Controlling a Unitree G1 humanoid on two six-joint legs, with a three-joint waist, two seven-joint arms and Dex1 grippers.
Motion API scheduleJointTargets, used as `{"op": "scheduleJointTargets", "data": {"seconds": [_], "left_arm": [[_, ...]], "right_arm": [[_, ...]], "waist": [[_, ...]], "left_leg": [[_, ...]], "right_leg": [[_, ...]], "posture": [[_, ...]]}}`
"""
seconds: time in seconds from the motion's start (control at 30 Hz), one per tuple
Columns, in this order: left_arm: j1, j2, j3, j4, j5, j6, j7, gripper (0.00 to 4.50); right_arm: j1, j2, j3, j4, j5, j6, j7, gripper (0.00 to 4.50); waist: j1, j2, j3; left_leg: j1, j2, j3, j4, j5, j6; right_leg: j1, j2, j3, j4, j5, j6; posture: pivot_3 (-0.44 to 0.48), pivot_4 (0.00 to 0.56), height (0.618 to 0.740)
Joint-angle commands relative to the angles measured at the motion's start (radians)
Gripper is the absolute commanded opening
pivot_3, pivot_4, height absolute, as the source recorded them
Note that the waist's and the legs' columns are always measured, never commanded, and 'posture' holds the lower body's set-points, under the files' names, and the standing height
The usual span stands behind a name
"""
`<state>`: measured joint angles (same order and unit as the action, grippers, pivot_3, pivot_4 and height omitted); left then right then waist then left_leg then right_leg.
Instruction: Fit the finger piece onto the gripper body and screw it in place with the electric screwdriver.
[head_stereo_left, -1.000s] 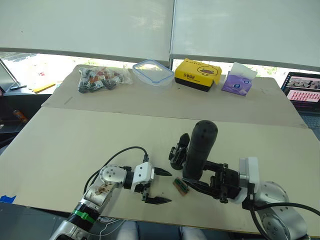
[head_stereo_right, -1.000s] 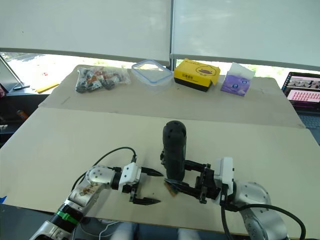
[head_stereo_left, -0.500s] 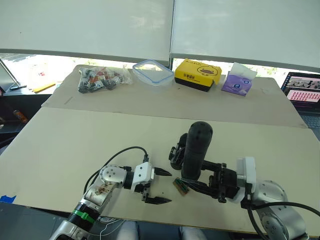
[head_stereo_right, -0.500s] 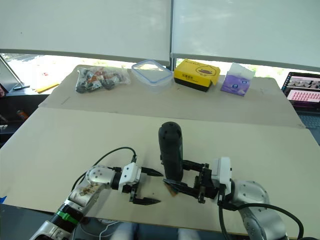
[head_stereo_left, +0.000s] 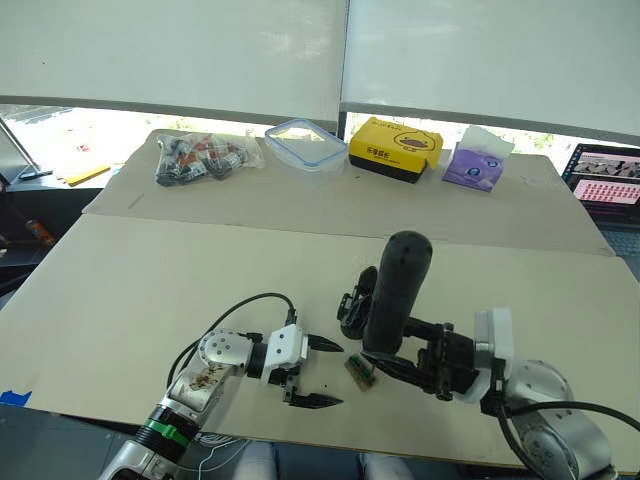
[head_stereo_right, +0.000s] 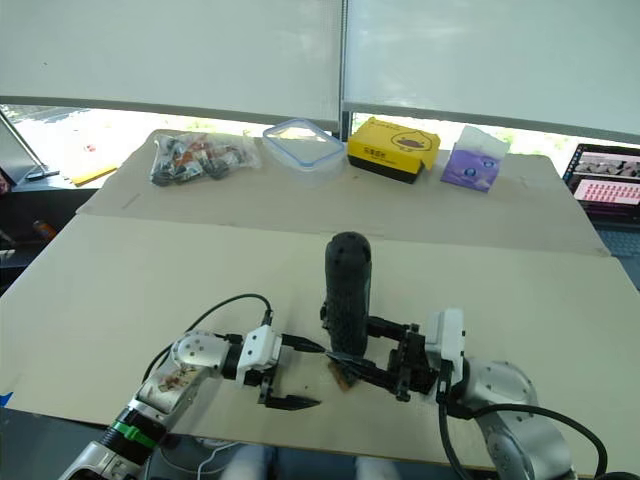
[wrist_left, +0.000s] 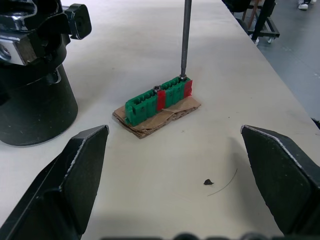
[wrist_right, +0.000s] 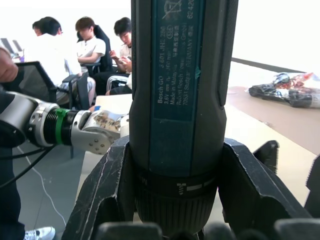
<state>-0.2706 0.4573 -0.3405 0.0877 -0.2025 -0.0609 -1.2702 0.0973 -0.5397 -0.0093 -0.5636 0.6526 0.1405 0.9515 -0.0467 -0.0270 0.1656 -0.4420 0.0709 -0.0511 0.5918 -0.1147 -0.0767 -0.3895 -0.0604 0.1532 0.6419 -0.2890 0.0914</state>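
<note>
So the right gripper jaws are clamping the electric screwdriver upright, its bit sitting on the green block beside the gripper body; left gripper jaws are hanging open over the tabletop.

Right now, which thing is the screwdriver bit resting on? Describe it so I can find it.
On the near edge of the beige table, look between the robot's two hands, just beside the black round-based gripper body. There sits a small green block with red sections on a scrap of brown cardboard, the only brightly coloured thing among black parts.
</note>
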Motion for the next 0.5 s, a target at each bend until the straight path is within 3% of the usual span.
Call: {"op": "scheduleJointTargets", "data": {"seconds": [0.03, 0.3, 0.5], "left_arm": [[0.012, 0.024, 0.019, -0.012, -0.019, 0.003, -0.011, 4.50], [0.033, 0.044, 0.104, -0.074, -0.140, -0.010, -0.038, 4.50], [0.051, 0.075, 0.207, -0.194, -0.338, 0.103, -0.080, 4.50]], "right_arm": [[-0.024, -0.010, -0.048, -0.083, 0.067, 0.005, -0.016, 1.90], [-0.048, -0.077, -0.146, -0.137, 0.177, 0.064, -0.042, 1.90], [-0.119, -0.124, -0.224, -0.141, 0.259, 0.105, -0.085, 1.90]], "waist": [[-0.001, 0.000, 0.000], [0.002, -0.001, 0.001], [0.000, -0.002, 0.002]], "left_leg": [[0.000, 0.000, 0.000, 0.000, 0.000, 0.000], [-0.001, 0.000, 0.000, 0.000, 0.000, 0.000], [-0.001, 0.000, 0.000, -0.001, 0.000, 0.000]], "right_leg": [[0.000, 0.000, 0.000, 0.000, 0.000, 0.000], [-0.001, 0.000, 0.000, 0.000, 0.000, 0.000], [-0.001, 0.000, 0.000, 0.000, 0.000, 0.000]], "posture": [[0.000, 0.150, 0.740], [0.000, 0.150, 0.740], [0.000, 0.150, 0.740]]}}
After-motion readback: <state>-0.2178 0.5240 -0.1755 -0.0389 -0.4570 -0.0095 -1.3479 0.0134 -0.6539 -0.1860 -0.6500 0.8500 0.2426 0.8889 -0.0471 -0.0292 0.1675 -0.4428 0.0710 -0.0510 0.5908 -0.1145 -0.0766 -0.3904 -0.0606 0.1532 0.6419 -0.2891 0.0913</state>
